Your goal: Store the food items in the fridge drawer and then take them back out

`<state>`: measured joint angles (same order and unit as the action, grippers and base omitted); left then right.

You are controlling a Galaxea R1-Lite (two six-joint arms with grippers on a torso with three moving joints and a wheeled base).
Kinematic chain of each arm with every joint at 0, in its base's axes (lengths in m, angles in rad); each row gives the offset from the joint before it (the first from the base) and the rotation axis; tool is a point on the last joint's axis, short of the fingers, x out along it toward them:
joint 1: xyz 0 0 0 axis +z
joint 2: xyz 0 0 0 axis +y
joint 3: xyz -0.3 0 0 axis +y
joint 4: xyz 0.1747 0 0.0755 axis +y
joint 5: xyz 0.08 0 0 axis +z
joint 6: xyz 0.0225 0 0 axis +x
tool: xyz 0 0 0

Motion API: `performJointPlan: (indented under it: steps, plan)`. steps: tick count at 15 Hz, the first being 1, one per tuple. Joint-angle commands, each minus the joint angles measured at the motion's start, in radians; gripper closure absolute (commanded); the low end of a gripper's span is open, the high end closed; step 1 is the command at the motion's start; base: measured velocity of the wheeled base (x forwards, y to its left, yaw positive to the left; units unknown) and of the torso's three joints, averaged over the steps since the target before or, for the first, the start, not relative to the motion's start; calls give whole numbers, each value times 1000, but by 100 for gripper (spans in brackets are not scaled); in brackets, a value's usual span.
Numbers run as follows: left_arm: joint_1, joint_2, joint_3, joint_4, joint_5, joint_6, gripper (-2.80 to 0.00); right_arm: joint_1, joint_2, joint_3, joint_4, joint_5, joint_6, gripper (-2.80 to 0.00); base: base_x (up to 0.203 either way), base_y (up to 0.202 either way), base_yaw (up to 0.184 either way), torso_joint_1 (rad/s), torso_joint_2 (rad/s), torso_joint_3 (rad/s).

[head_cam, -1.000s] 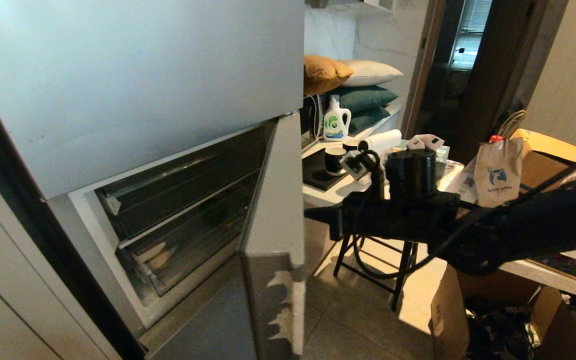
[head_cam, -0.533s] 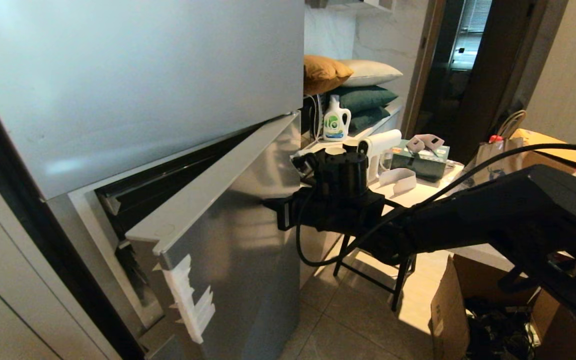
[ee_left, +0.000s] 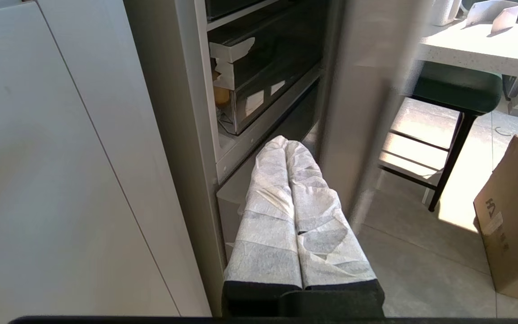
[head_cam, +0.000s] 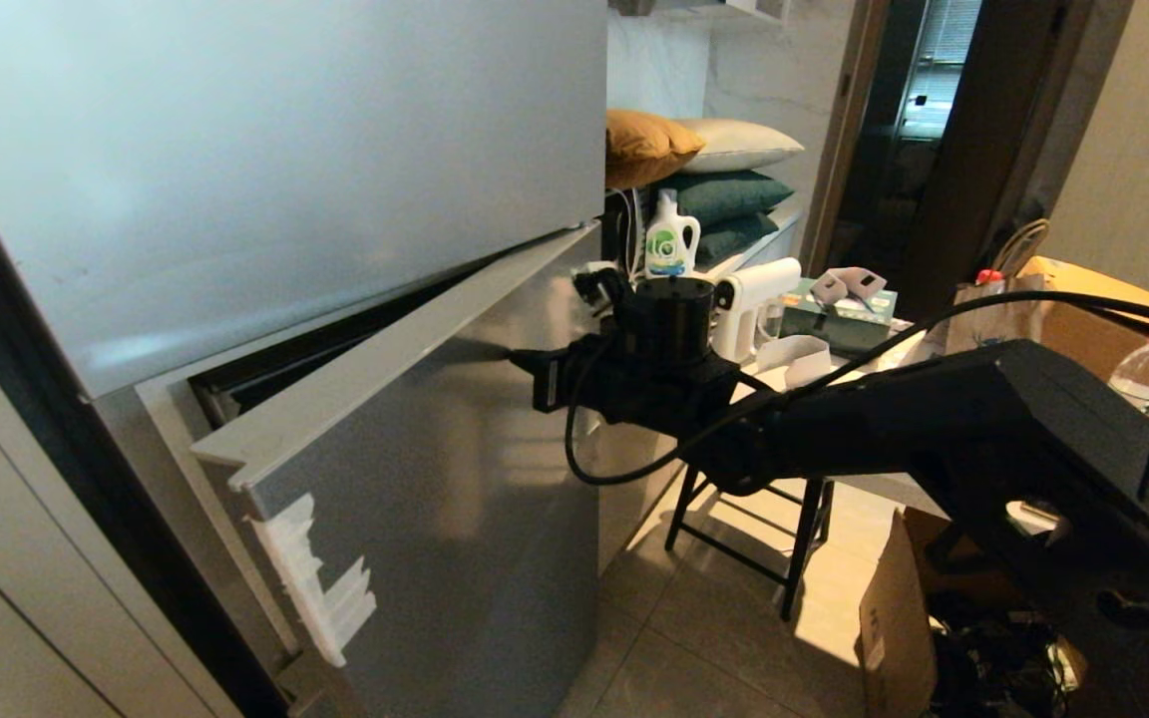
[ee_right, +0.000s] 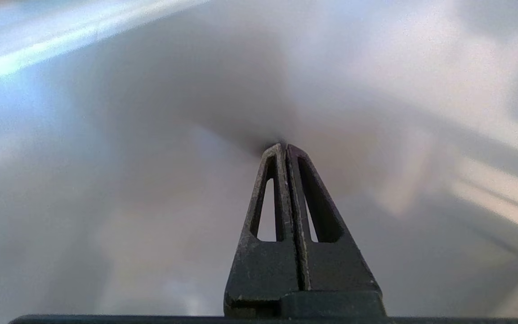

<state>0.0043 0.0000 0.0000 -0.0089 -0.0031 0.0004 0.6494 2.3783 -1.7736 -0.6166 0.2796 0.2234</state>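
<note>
Fridge drawer (ee_left: 259,96) pushed in behind half-shut lower fridge door (head_cam: 455,479); something tan, likely potato (ee_left: 221,95), visible at drawer end; pepper not visible. Judgement: storing part seems done, door being pushed shut; taking items back out not yet done.

Right tool (ee_right: 283,150), fingers pressed together, empty, tip against door outer face, so door stands between it and drawer. Left tool (ee_left: 288,146), padded fingers together, low beside door gap, near drawer.
</note>
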Motion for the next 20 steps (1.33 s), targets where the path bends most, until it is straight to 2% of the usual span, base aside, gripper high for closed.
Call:
performJointPlan:
  steps: [1, 5, 7, 12, 14, 16, 20]
  plan:
    - [0, -1, 4, 0, 0, 0, 0, 3, 62, -70, 2, 6, 10, 0, 0, 0, 0, 0, 0, 0]
    - [0, 0, 3, 0, 0, 0, 0, 30, 125, -188, 72, 66, 14, 0, 0, 0, 0, 0, 0, 0]
    - [0, 0, 5, 0, 0, 0, 0, 30, 133, -187, 73, 123, 26, 0, 0, 0, 0, 0, 0, 0]
    - [0, 0, 5, 0, 0, 0, 0, 30, 127, -185, 64, 177, 84, 0, 0, 0, 0, 0, 0, 0]
    - [0, -1, 4, 0, 0, 0, 0, 36, 111, -164, 64, 171, 75, 0, 0, 0, 0, 0, 0, 0]
    - [0, -2, 5, 0, 0, 0, 0, 49, 44, -61, 45, 144, 72, 0, 0, 0, 0, 0, 0, 0]
    - [0, -1, 5, 0, 0, 0, 0, 67, -261, 301, -50, 125, 58, 0, 0, 0, 0, 0, 0, 0]
